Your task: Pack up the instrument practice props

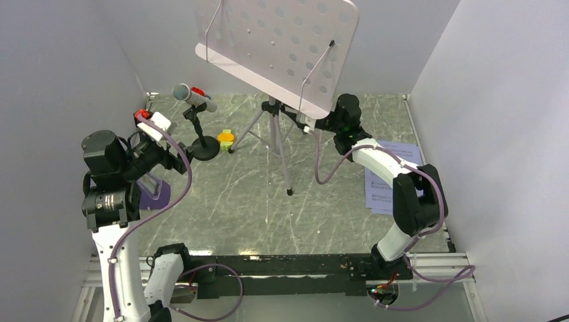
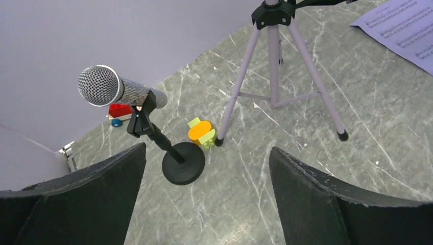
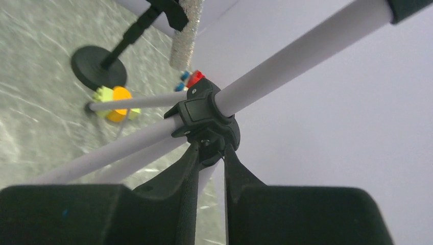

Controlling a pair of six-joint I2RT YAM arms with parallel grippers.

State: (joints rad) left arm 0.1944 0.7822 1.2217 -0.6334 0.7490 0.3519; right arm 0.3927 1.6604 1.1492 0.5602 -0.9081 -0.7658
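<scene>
Pale and perforated, the music stand [image 1: 282, 40] is upright on its tripod in the middle-back of the tabletop [image 1: 221, 201], its desk tilted high above the legs. The right claw [image 3: 208, 149] is pinched shut on a small black fitting under the tripod's hub, where the three pale legs meet the post. Whether that fitting is a knob or a lock I cannot tell.

My judgement is that the step in hand is releasing or folding the stand's legs. To do it well, the grip should stay square on the fitting, and any turn or pull should run along the post. The desk looks top-heavy, so a sideways tug could tip the whole stand. One leg's foot sits just beside the small orange-and-green block [image 2: 200, 132], so a leg swinging inward may nudge it.

To the left, the silver microphone [image 2: 120, 91] leans in its clip on a black round-base stand, near the block. The left claw [image 2: 207, 151] hovers beside it with its jaws spread wide, gripping nothing. It is well placed to steady the stand's post or to take the microphone. A small red toy [image 2: 120, 110] lies behind the microphone by the wall. The light purple sheet-music pages [image 1: 389, 178] lie flat at the right side, under the right arm.
</scene>
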